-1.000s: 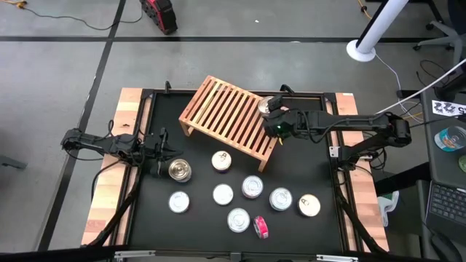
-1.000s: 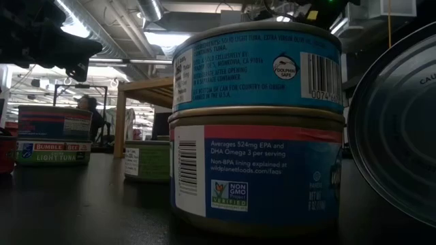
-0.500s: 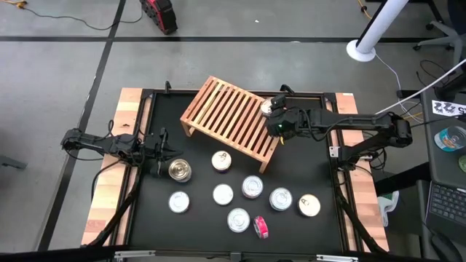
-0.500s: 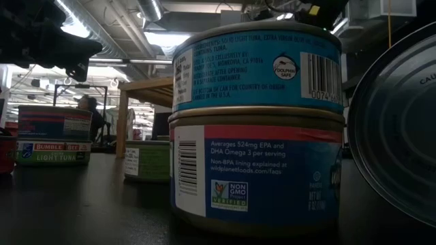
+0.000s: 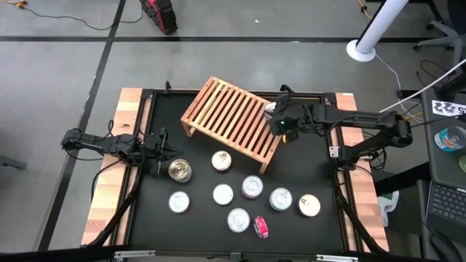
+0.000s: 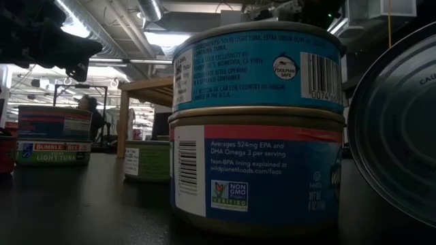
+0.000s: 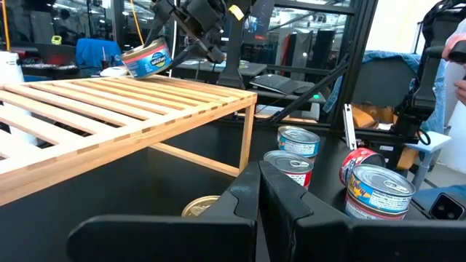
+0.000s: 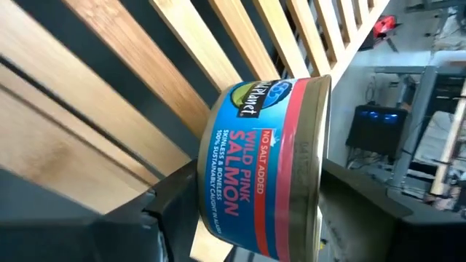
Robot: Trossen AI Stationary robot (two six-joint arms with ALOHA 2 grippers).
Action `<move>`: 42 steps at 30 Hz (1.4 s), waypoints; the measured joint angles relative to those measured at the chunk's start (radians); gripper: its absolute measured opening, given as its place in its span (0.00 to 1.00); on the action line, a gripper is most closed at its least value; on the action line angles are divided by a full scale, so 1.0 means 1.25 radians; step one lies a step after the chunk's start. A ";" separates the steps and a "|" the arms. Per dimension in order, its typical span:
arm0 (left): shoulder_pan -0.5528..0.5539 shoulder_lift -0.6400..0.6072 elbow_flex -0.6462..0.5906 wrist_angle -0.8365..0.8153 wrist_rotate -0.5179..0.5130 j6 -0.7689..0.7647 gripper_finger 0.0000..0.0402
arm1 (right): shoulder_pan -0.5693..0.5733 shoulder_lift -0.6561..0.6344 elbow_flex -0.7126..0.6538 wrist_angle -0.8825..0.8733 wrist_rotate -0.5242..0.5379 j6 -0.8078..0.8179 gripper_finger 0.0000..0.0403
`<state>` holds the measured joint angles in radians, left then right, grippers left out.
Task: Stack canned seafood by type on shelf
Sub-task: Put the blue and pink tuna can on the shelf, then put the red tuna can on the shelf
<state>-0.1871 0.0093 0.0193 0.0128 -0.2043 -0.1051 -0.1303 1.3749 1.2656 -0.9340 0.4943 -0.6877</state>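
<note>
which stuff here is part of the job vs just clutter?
Job: salmon can held by right end effector; wooden shelf; loose cans on the mat.
Clutter: red object on the floor; white pole base; laptop.

White pole on a round base (image 5: 362, 48) standing on grey floor, red-black device (image 5: 159, 13) near the far edge, laptop (image 5: 445, 204) beside the table, black tabletop (image 5: 306, 164)

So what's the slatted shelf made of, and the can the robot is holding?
The shelf looks like light, unpainted wood: pale grain shows along its slats. The can in the right end effector seems to be metal, with a dull silvery rim, wrapped in a glossy blue-and-red printed label, maybe paper.
</note>
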 joint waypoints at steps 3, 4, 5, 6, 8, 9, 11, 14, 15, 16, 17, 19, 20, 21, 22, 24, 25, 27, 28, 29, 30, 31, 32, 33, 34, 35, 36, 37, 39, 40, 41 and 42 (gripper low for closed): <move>0.000 0.000 0.000 0.000 0.000 0.000 0.01 | 0.000 -0.001 0.003 -0.013 -0.015 0.023 0.62; 0.000 0.000 0.000 0.000 0.000 0.000 0.01 | 0.000 -0.001 0.004 -0.016 -0.019 0.031 0.62; 0.000 0.000 0.000 0.000 0.000 0.000 0.01 | 0.000 -0.002 0.004 -0.021 -0.022 0.043 0.62; 0.000 0.000 0.000 0.000 0.000 0.000 0.01 | 0.000 -0.002 0.004 -0.022 -0.024 0.051 0.62; 0.000 0.000 0.000 0.000 0.000 0.000 0.01 | 0.000 -0.002 0.004 -0.024 -0.028 0.062 0.62; 0.000 0.000 0.000 0.000 0.000 0.000 0.01 | 0.000 -0.002 0.004 -0.024 -0.031 0.062 0.62; 0.000 0.000 0.000 0.000 0.000 0.000 0.01 | 0.000 -0.002 0.005 -0.023 -0.044 0.063 0.62; 0.000 0.000 0.000 0.000 0.000 0.000 0.01 | -0.001 -0.002 0.005 -0.022 -0.058 0.062 0.62; 0.000 0.000 0.000 0.000 0.000 0.000 0.01 | -0.001 -0.002 0.005 -0.022 -0.062 0.062 0.62; 0.000 0.000 0.000 0.000 0.000 0.000 0.01 | -0.001 -0.002 0.005 -0.022 -0.066 0.062 0.62; 0.000 0.000 0.000 0.000 0.000 0.000 0.01 | -0.001 -0.002 0.005 -0.022 -0.070 0.062 0.62; 0.000 0.000 0.000 0.000 0.000 0.000 0.01 | -0.001 -0.002 0.005 -0.022 -0.073 0.062 0.63; 0.000 0.000 0.000 0.000 0.000 0.000 0.01 | -0.001 -0.002 0.005 -0.024 -0.077 0.063 0.64; 0.000 0.000 0.000 0.000 0.000 0.000 0.01 | -0.001 -0.002 0.005 -0.028 -0.084 0.063 0.66; 0.000 0.000 0.000 0.000 0.000 0.000 0.01 | -0.001 -0.002 0.004 -0.032 -0.093 0.065 0.69; 0.000 0.000 0.000 0.000 0.000 0.000 0.01 | -0.001 -0.001 0.001 -0.042 -0.119 0.062 0.75; 0.000 0.000 0.000 0.000 0.000 0.000 0.01 | 0.000 0.001 0.001 -0.036 -0.117 0.060 0.78; 0.000 0.000 0.000 0.000 0.000 0.000 0.01 | 0.000 0.002 0.001 -0.035 -0.122 0.056 0.85; 0.000 0.000 0.000 0.000 0.000 0.000 0.01 | 0.000 0.002 0.005 -0.044 -0.123 0.055 0.88; 0.000 0.000 0.000 0.000 0.000 0.000 0.01 | 0.000 0.002 0.012 -0.054 -0.124 0.055 0.91; 0.000 0.000 0.000 0.000 0.000 0.000 0.01 | 0.000 0.003 0.020 -0.065 -0.123 0.056 0.94; 0.000 0.000 0.000 0.000 0.000 0.000 0.01 | 0.000 0.003 0.030 -0.078 -0.122 0.062 0.97; 0.000 0.000 0.000 0.000 0.000 0.000 0.01 | 0.000 0.003 0.043 -0.091 -0.122 0.068 0.98; 0.000 0.000 0.000 0.000 0.000 0.000 0.01 | 0.000 0.002 0.057 -0.105 -0.125 0.078 0.98; 0.000 0.000 0.000 0.000 0.000 0.000 0.01 | 0.000 0.002 0.071 -0.126 -0.130 0.088 0.98; 0.000 0.000 0.000 0.000 0.000 0.000 0.01 | 0.000 0.002 0.085 -0.150 -0.138 0.097 0.97; 0.000 0.000 0.000 0.000 0.000 0.000 0.01 | 0.000 0.002 0.099 -0.172 -0.142 0.107 0.96; 0.000 0.000 0.000 0.000 0.000 0.000 0.01 | 0.001 0.002 0.112 -0.190 -0.147 0.117 0.95; 0.000 0.000 0.000 0.000 0.000 0.000 0.01 | 0.011 0.002 0.138 -0.232 -0.158 0.147 0.94; 0.000 0.000 0.000 0.000 0.000 0.000 0.01 | 0.015 0.002 0.150 -0.251 -0.162 0.161 0.94; 0.000 0.000 0.000 0.000 0.000 0.000 0.01 | 0.020 0.002 0.164 -0.271 -0.165 0.175 0.94; 0.000 0.000 0.000 0.000 0.000 0.000 0.01 | 0.029 0.002 0.177 -0.289 -0.168 0.193 0.93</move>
<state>-0.1871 0.0093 0.0193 0.0128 -0.2043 -0.1051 -0.0944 1.3769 1.4871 -1.2954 0.2844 -0.4468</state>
